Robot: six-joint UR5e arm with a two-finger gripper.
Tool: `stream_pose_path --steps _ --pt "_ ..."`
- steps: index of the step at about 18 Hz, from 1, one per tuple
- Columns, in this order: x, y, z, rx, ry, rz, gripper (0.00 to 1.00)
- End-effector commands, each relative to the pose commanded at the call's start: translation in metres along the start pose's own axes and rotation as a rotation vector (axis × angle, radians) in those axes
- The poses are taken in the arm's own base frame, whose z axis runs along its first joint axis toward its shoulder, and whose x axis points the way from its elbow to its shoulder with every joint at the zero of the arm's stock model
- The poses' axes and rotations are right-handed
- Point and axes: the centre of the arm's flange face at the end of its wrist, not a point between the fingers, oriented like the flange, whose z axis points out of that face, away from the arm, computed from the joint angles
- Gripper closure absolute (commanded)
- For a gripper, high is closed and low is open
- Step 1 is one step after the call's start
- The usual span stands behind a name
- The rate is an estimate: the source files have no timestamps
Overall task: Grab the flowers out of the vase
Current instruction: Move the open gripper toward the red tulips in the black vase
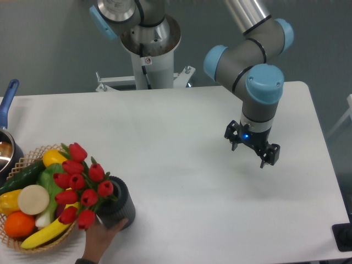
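My claw hung released and empty, far right of the flowers; next I needed to reach left.

Open, empty claw hangs well apart from flowers in vase
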Motion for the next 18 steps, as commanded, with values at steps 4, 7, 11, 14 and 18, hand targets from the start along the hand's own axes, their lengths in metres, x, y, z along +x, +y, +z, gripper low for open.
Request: stream_pose_path --steps 4,7,11,14,18 --pt "0.002 -0.002 0.003 0.0 0.002 0.008 0.0" --pt "0.004 -0.006 0.004 0.005 -0.002 0.011 0.0" --pt "0.007 -0.021 0.0 0.162 -0.028 -0.03 0.0" --pt "0.007 -0.037 -0.009 0.23 -0.033 -0.057 0.0" --pt "0.007 -0.055 -0.021 0.363 -0.011 -0.069 0.0"
